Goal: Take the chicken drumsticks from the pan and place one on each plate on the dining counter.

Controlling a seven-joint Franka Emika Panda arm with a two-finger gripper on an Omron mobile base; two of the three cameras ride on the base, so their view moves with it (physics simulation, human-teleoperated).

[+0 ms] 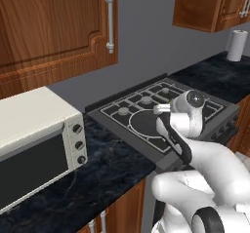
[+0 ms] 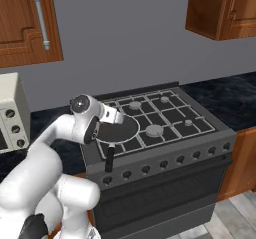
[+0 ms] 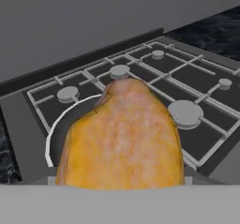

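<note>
A golden-tan chicken drumstick [image 3: 124,138] looms close in the hand view, held up over the stove and covering the fingertips. My gripper [image 1: 161,109] [image 2: 116,117] hangs just above the pan and is shut on this drumstick. The pan [image 1: 145,122] [image 2: 119,130] [image 3: 61,120] is round, dark grey with a pale rim, and rests on the front left burner. Its black handle [image 2: 109,159] points toward the stove's front edge. The pan's visible floor is bare. The plates and the dining counter are out of view.
The stove [image 2: 165,118] has raised pale grey grates and a row of knobs along its front. A white toaster oven [image 1: 34,139] stands on the black counter to the left. A paper towel roll [image 1: 237,46] stands far right. Wooden wall cabinets [image 1: 53,27] hang overhead.
</note>
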